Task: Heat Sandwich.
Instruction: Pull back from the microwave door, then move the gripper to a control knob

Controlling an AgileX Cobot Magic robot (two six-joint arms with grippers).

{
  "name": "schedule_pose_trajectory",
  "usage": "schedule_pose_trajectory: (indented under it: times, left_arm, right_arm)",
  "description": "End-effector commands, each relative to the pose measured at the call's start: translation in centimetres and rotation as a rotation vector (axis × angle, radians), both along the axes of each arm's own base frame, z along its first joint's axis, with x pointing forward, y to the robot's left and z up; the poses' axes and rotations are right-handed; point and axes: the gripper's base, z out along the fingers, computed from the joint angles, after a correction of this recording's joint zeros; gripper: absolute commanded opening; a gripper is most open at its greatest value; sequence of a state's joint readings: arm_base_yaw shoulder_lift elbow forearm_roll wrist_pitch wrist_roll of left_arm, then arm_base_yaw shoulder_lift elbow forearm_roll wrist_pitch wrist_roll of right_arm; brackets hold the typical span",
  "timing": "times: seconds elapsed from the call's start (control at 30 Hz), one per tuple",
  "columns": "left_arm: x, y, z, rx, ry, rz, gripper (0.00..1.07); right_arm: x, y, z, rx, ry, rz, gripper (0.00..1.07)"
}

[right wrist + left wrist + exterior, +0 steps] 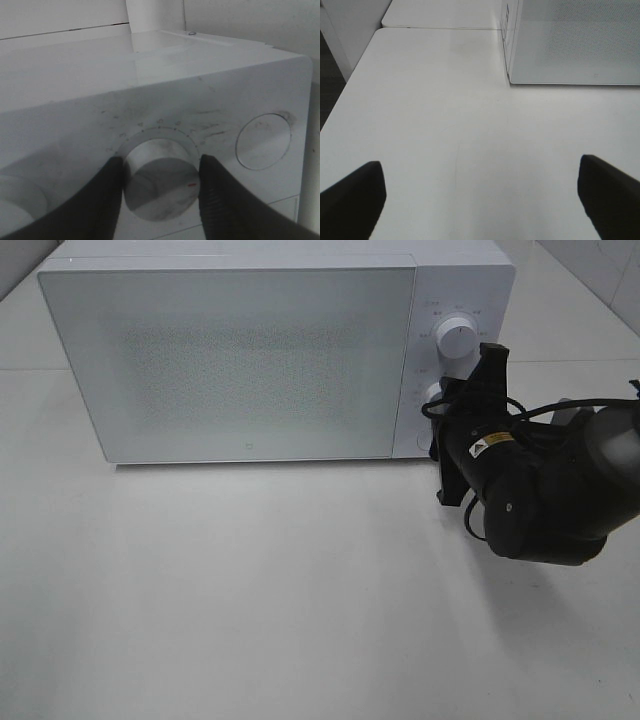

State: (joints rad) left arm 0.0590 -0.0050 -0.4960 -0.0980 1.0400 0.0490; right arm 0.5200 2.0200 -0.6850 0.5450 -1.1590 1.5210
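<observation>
The sandwich is out of view. The white microwave (240, 360) stands at the back of the table with its door closed. My right gripper (437, 408) is up against the control panel, below the upper dial (459, 340). In the right wrist view my right gripper (161, 186) is shut on the lower knob (162, 192), one black finger (95, 200) pressing each side of it. My left gripper (480, 200) is open over the bare table (445, 125), nothing between its fingers (350, 200). It does not show in the exterior high view.
A flat round button (263, 141) sits beside the gripped knob, and another dial (20, 205) lies on its other side. The microwave's front corner (510, 80) is ahead of the left gripper. The table edge (350, 85) drops away on the left gripper's side.
</observation>
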Motion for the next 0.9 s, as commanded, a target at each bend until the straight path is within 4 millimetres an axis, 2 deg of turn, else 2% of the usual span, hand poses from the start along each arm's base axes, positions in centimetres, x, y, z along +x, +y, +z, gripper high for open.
schedule_pose_trajectory:
  times: [0.03, 0.13, 0.17, 0.27, 0.3, 0.33, 0.43, 0.67, 0.9]
  left_arm:
    - [-0.4, 0.0, 0.0, -0.005, -0.028, -0.005, 0.98]
    - [-0.4, 0.0, 0.0, -0.005, -0.028, -0.005, 0.98]
    - [-0.4, 0.0, 0.0, -0.005, -0.028, -0.005, 0.98]
    - [-0.4, 0.0, 0.0, -0.005, -0.028, -0.005, 0.98]
    - [-0.4, 0.0, 0.0, -0.005, -0.028, -0.005, 0.98]
    - [-0.4, 0.0, 0.0, -0.005, -0.028, -0.005, 0.98]
    - [-0.4, 0.0, 0.0, -0.005, -0.028, -0.005, 0.98]
    - [-0.4, 0.0, 0.0, -0.005, -0.028, -0.005, 0.98]
    - [-0.4, 0.0, 0.0, -0.005, -0.028, -0.005, 0.98]
  right_arm:
    - [0.3, 1.0, 1.4, -0.020, -0.103, 0.086, 0.31]
    - [0.3, 1.0, 1.4, -0.033, -0.104, 0.088, 0.45]
    - [0.3, 1.0, 1.4, -0.033, -0.104, 0.088, 0.45]
    - [0.3, 1.0, 1.4, -0.039, -0.106, 0.093, 0.56]
    - [0.3, 1.0, 1.4, -0.043, -0.106, 0.093, 0.64]
    - [0.3, 1.0, 1.4, -0.043, -0.106, 0.093, 0.64]
    - [0.3, 1.0, 1.4, -0.054, -0.104, 0.095, 0.79]
    - [-0.1, 0.7, 1.1, -0.069, -0.088, 0.095, 0.79]
    - [-1.5, 0.2, 0.7, -0.096, -0.057, 0.129, 0.76]
